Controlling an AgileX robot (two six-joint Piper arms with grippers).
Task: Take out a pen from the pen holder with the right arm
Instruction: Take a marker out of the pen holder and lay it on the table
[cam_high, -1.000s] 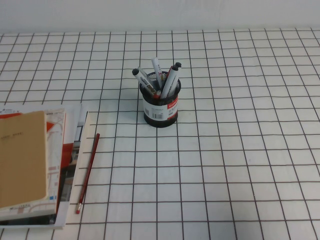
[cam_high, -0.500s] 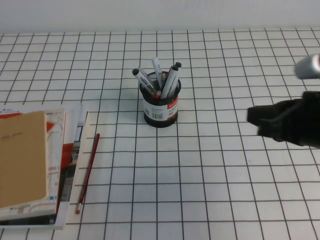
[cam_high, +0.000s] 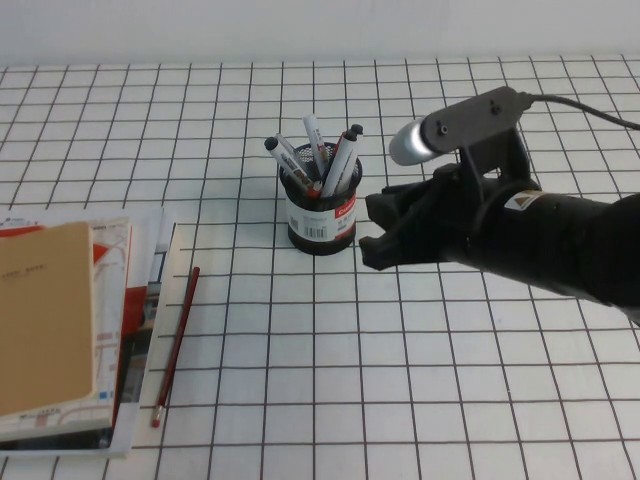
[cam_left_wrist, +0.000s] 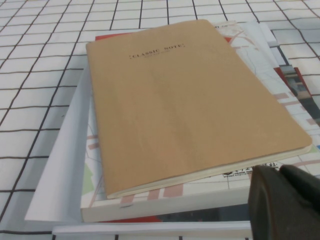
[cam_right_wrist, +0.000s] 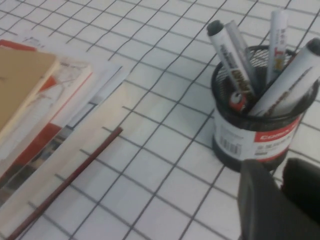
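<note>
Right gripper: I find the right gripper (cam_high: 368, 232) just right of the pen holder (cam_high: 322, 215), tips aimed at its wall. The jaws are parted a little and hold nothing.
Pens: the pens (cam_high: 314, 140) stand in the holder, caps up, fanned outward.
Bearing: the grey marker (cam_high: 340, 165) is the nearest one. It lies left of the gripper and, I judge, higher, its long axis near upright and leaning toward the gripper.
Nearer arm: the right, plainly.
Left gripper: the left gripper (cam_left_wrist: 282, 202) hangs short of the tan notebook (cam_left_wrist: 185, 95), well left of the holder. I cannot tell its state.
Surroundings: a red pencil (cam_high: 177, 345) lies left of the holder, beside the booklets (cam_high: 135, 300).
Obstruction: nothing lies between gripper and holder. The neighbouring pens crowd the marker, and the holder's rim could be knocked.
</note>
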